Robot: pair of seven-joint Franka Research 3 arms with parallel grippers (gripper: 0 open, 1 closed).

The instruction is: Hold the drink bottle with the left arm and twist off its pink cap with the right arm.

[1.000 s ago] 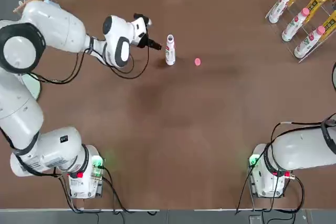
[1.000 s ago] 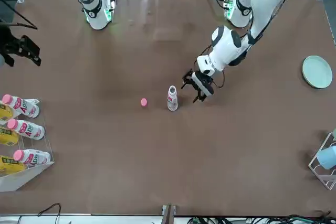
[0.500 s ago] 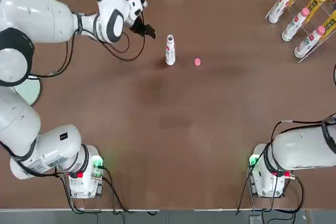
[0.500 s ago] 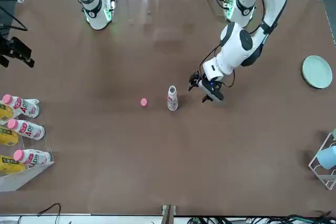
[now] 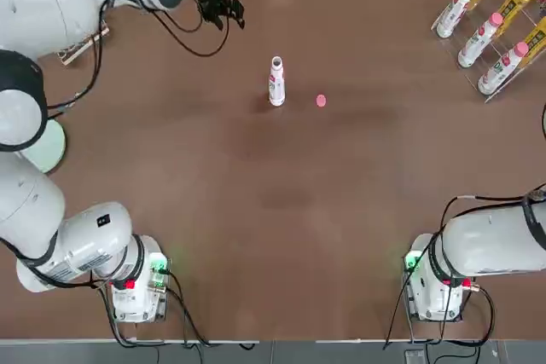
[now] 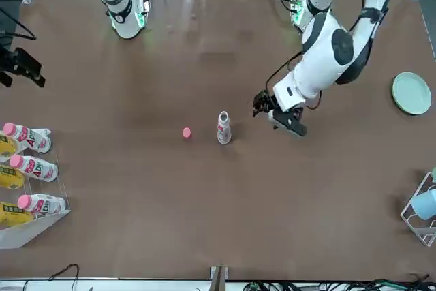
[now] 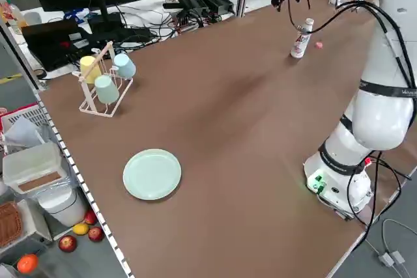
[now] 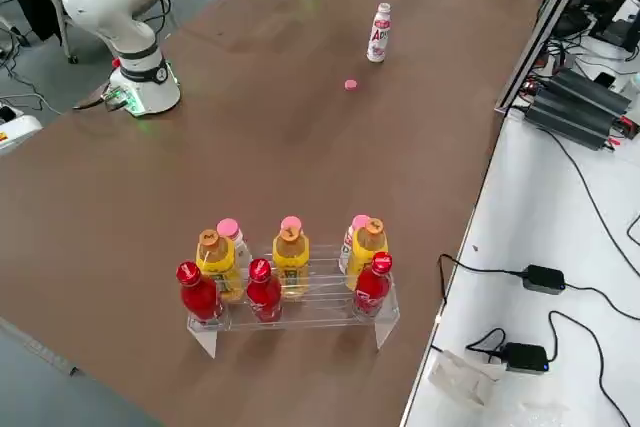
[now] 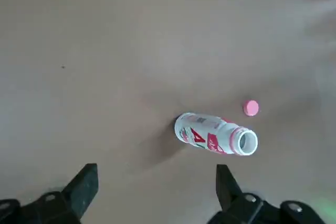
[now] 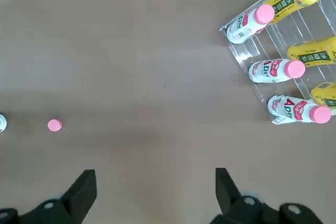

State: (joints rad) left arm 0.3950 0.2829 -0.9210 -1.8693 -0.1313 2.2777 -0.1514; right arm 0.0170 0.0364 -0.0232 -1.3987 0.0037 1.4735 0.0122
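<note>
- Bottle (image 5: 276, 81) upright mid-table, far half, neck open, nothing touching it.
- Cap (image 5: 321, 101) off, flat on table just beside bottle, toward R side.
- L gripper (image 6: 278, 110) raised, well apart from bottle, jaws wide, empty.
- R gripper (image 6: 20, 67) high near bottle rack (image 5: 499, 19), jaws wide, empty.
</note>
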